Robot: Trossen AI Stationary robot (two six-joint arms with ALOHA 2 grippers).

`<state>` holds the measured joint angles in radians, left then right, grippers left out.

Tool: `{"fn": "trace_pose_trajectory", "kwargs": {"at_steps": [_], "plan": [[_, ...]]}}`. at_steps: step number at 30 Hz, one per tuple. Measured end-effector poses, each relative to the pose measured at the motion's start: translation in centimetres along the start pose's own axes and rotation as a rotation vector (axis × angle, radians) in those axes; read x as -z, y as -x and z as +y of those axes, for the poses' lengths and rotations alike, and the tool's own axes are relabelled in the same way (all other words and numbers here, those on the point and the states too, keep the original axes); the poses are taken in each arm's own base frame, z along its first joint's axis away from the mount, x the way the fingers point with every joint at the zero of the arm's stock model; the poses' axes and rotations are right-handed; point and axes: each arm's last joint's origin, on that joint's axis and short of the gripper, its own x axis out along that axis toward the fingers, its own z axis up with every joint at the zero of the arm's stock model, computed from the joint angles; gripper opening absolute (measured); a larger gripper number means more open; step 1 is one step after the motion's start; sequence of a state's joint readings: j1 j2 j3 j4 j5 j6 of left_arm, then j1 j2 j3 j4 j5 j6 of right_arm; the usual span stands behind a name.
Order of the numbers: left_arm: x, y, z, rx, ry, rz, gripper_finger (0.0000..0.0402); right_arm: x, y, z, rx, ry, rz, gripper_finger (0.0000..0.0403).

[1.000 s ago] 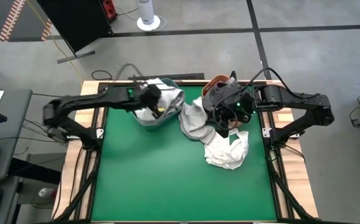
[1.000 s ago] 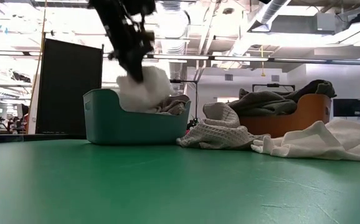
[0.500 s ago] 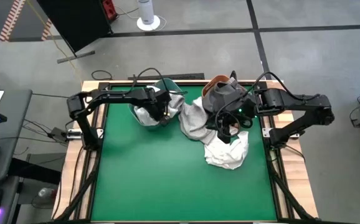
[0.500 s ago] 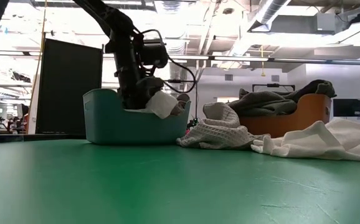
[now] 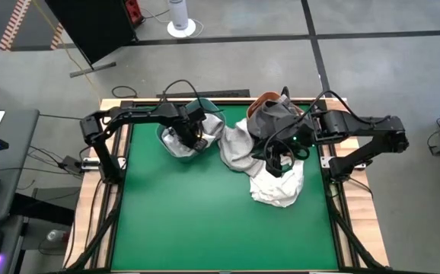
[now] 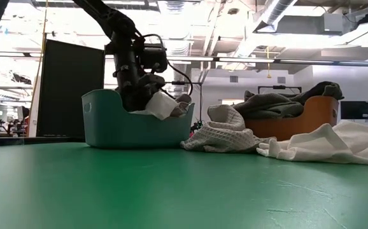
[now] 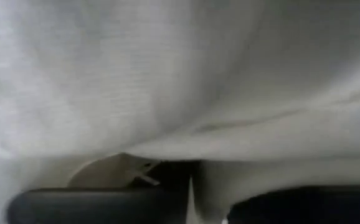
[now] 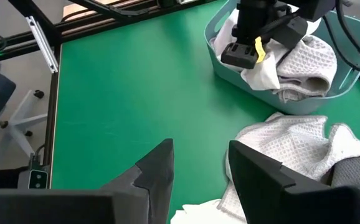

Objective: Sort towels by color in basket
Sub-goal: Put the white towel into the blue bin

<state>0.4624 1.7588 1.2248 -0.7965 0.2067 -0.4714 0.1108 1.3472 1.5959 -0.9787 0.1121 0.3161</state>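
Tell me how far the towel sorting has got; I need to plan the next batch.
Done: dark grey towels fill the orange basket. In hand: left gripper is down in the teal basket on a white towel. Left: a light grey towel and another white towel on the mat, under the open right gripper.

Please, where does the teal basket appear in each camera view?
High view: teal basket, upper left of centre.
Low view: basket, left of centre.
Left wrist view: not visible, only white cloth.
Right wrist view: basket, upper right.
Shared landmark: the left claw inside it.
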Motion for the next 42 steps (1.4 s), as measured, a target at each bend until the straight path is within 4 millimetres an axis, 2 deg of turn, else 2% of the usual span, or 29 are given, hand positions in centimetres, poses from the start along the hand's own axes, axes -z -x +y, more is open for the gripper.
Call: {"fn": "trace_pose_trajectory", "kwargs": {"at_steps": [5, 10, 15, 18, 20, 22, 24, 26, 29, 32, 35, 38, 42], "plan": [[-0.6, 1.1, -0.7, 0.046, -0.003, 0.008, 0.0140, 0.0, 0.0, 0.0, 0.002, 0.000, 0.000, 0.0180], [-2.1, 5.1, -2.2, 0.072, -0.026, -0.023, 0.0202, 0.0, 0.0, -0.1, 0.005, 0.001, -0.001, 0.0180], [-2.7, 10.4, -3.7, 0.076, -0.104, -0.040, 0.0215, 0.0, 0.0, -0.1, 0.005, 0.001, -0.001, 0.0180], [-3.1, 13.5, -4.4, 0.028, -0.159, -0.137, 0.0214, 0.0, 0.0, -0.1, 0.007, 0.001, -0.002, 0.0180], [-3.7, 14.7, -4.6, -0.045, -0.189, -0.244, 0.0214, 0.0, 0.0, -0.1, 0.026, 0.001, -0.008, 0.0180], [-4.4, 15.1, -4.7, -0.104, -0.204, -0.343, 0.0213, 0.0, 0.0, -0.2, 0.040, 0.001, -0.012, 0.0180], [-5.0, 14.4, -4.7, -0.111, -0.211, -0.399, 0.0213, -0.1, 0.0, -0.2, 0.048, 0.002, -0.015, 0.0180], [-5.4, 12.6, -4.5, -0.109, -0.212, -0.393, 0.0213, -0.1, 0.0, -0.2, 0.049, 0.004, -0.016, 0.0180], [-4.9, 8.4, -3.3, -0.128, -0.200, -0.333, 0.0213, -0.1, 0.0, -0.2, 0.050, 0.000, -0.016, 0.0180], [-3.7, 3.8, -1.3, -0.151, -0.123, -0.269, 0.0212, -0.1, 0.0, -0.2, 0.048, -0.001, -0.022, 0.0180], [-2.3, 0.4, 0.5, -0.154, -0.043, -0.241, 0.0212, -0.3, 0.0, -0.1, 0.040, -0.012, -0.046, 0.0180], [-1.4, -1.1, 1.3, -0.124, -0.002, -0.236, 0.0212, -0.4, 0.0, -0.1, 0.039, -0.015, -0.049, 0.0180], [-1.3, -0.4, 1.1, -0.116, -0.017, -0.249, 0.0212, -0.4, 0.0, -0.1, 0.039, -0.015, -0.050, 0.0180]]}}
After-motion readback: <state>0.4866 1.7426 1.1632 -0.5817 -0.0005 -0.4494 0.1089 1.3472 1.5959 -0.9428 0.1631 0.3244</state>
